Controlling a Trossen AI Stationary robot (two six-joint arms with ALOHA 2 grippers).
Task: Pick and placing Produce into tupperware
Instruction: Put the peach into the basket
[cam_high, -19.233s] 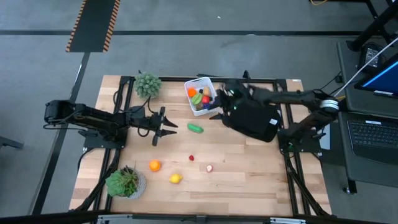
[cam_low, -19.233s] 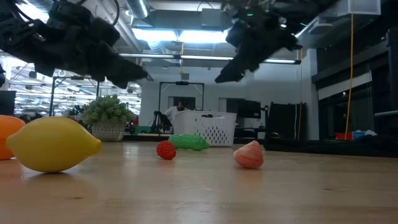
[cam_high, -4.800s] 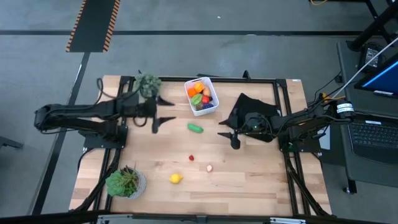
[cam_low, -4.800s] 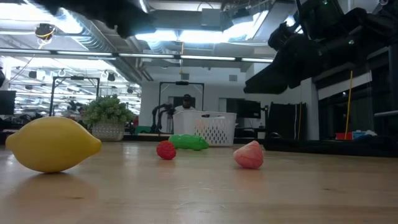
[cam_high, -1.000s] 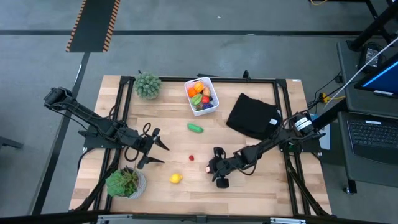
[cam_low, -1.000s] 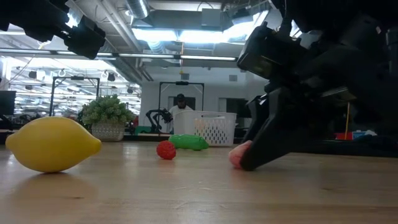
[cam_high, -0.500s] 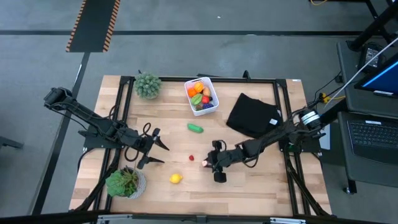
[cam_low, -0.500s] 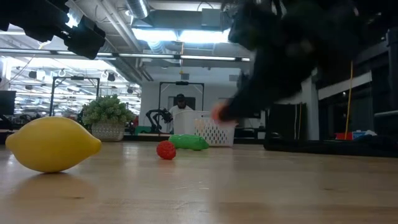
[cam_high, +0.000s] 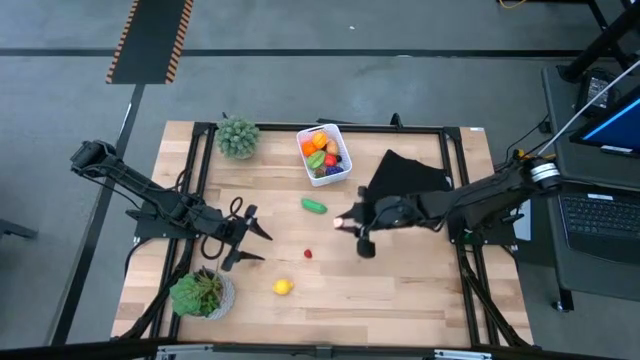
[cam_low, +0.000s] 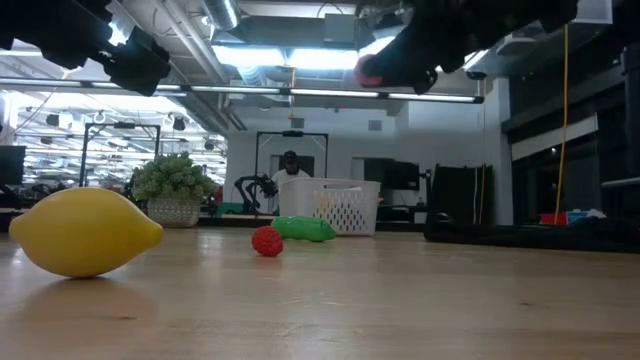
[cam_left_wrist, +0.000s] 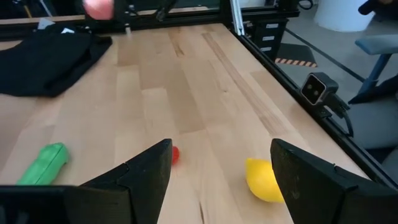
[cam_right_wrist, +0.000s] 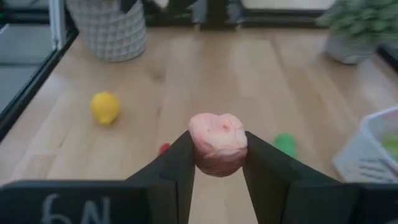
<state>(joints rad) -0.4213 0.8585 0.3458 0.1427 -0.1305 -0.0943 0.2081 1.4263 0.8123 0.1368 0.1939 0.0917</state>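
The white tupperware (cam_high: 323, 155) stands near the table's far edge with several pieces of produce in it. A green vegetable (cam_high: 314, 206), a small red berry (cam_high: 307, 253) and a yellow lemon (cam_high: 283, 287) lie on the wood. My right gripper (cam_high: 345, 223) hovers above mid-table, between the green vegetable and the black cloth, shut on a pink fruit (cam_right_wrist: 217, 142). My left gripper (cam_high: 247, 236) waits open over the table's left part. In the left wrist view the berry (cam_left_wrist: 174, 154) and lemon (cam_left_wrist: 264, 180) lie beyond its fingers. My right gripper pinches the pink fruit (cam_right_wrist: 217, 132) between its two fingers (cam_right_wrist: 182, 163), one on each side of it. The fingers reach in from the table's right. The fruit is lifted clear, high above the wood in the low view (cam_low: 371, 70).
A black folded cloth (cam_high: 405, 182) lies right of the tub. Potted plants stand at the far left (cam_high: 238, 136) and near left (cam_high: 203, 292). Bare wood spreads over the near right part (cam_high: 400, 290). A person shows in the room beyond (cam_low: 290, 165).
My right gripper, shut on the pink fruit that lay on the table a second ago, has lifted it clear and carried it up and toward the far edge. The other pieces still on the wood have stayed put, but the orange has gone from it, and my left gripper has moved toward the near edge and opened wider.
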